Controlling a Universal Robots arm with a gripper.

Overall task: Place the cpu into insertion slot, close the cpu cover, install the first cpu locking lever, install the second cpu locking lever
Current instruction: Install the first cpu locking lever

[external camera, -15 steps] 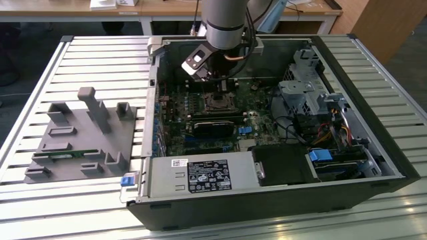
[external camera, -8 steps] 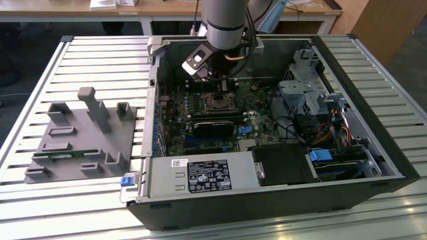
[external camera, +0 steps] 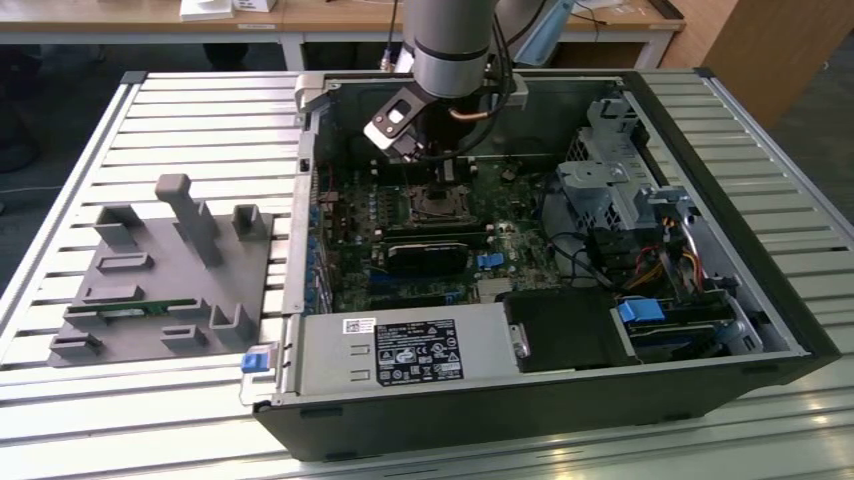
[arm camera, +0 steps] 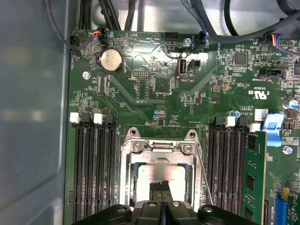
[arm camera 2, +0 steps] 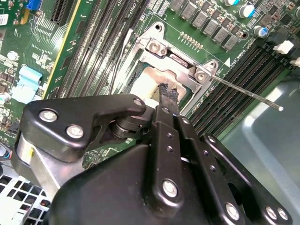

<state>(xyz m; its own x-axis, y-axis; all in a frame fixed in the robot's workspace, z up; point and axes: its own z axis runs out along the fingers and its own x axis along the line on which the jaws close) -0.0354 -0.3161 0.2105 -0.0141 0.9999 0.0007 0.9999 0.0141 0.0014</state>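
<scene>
pincer (arm camera 2: 166,93) clenched, tips pressed together with nothing between them, probably so the two narrow tips work as one poking tool rather than a grasper. in both wrist views the tips hang just over the cpu (arm camera: 154,172), near its edge; can't tell if they touch it. cpu lies flat in the insertion slot (external camera: 434,204) on the green board (arm camera: 154,93), silver top up, so the placing step looks done. cpu cover (arm camera: 159,147) seems lowered around the chip, its window framing the silver top, so the frame can hold the chip down; whether it is fully seated can't be told. a thin locking lever (arm camera 2: 243,93) sticks out from the corner of the frame over the memory slots (arm camera 2: 220,105), free and not tucked under a catch, so the cover reads as not locked yet. in the first wrist view the lever runs along one side of the frame, between it and the memory slots. computer case (external camera: 534,415) lies on its side on the slatted tabletop (external camera: 174,120) with the open face up, which lets the arm (external camera: 447,45) come straight down onto the board. grey parts tray (external camera: 174,270) sits beside the case at the exterior view's left, well apart from the pincer. power supply box (external camera: 400,352) is at the near end of the case, clear of the work.
</scene>
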